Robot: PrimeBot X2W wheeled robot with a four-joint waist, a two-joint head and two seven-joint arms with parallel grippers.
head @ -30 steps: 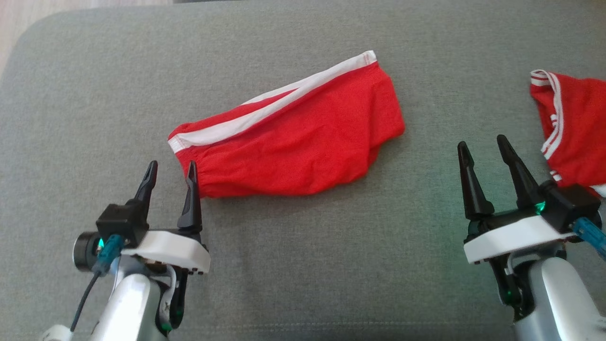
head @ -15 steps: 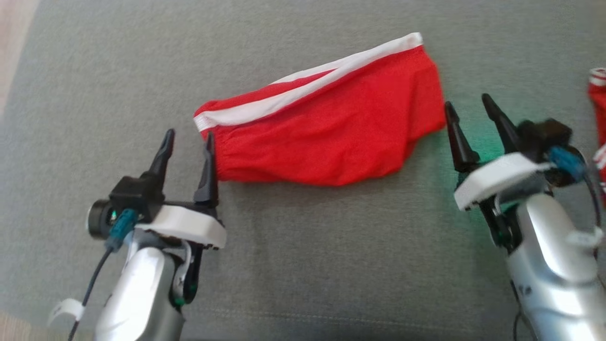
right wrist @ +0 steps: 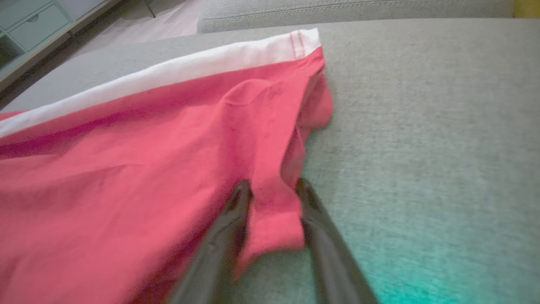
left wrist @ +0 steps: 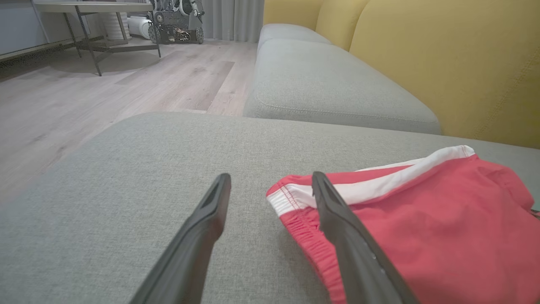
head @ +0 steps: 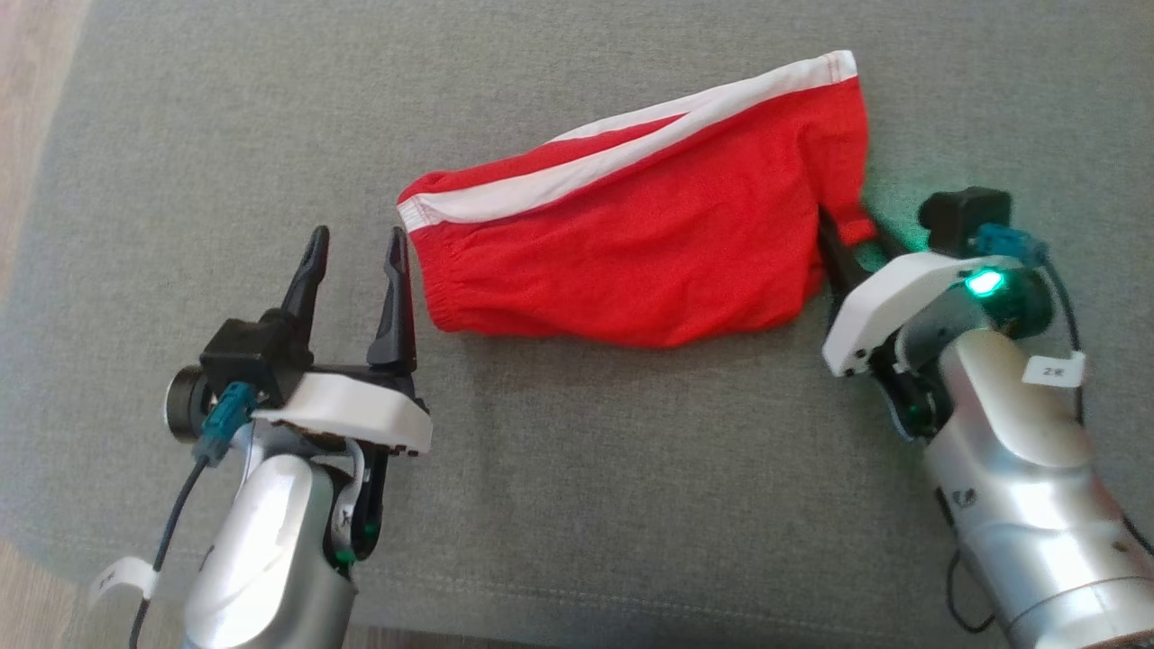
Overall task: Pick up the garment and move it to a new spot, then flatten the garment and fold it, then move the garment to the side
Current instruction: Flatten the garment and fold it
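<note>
Right gripper (right wrist: pixel 270 190) has moved in, narrowing around the garment's (head: pixel 631 252) right edge on the cushion (head: pixel 577 496); firm grip, cannot tell. Left gripper (head: pixel 356 243) wide beside its left end; lift likely next

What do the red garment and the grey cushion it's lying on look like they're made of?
Red garment: thin soft cloth, perhaps cotton or polyester, matte; it creases loosely and its hem is gathered. Its white band: smooth stitched trim. Grey cushion: coarse woven upholstery, matte, visibly grainy with a stitched seam.
</note>
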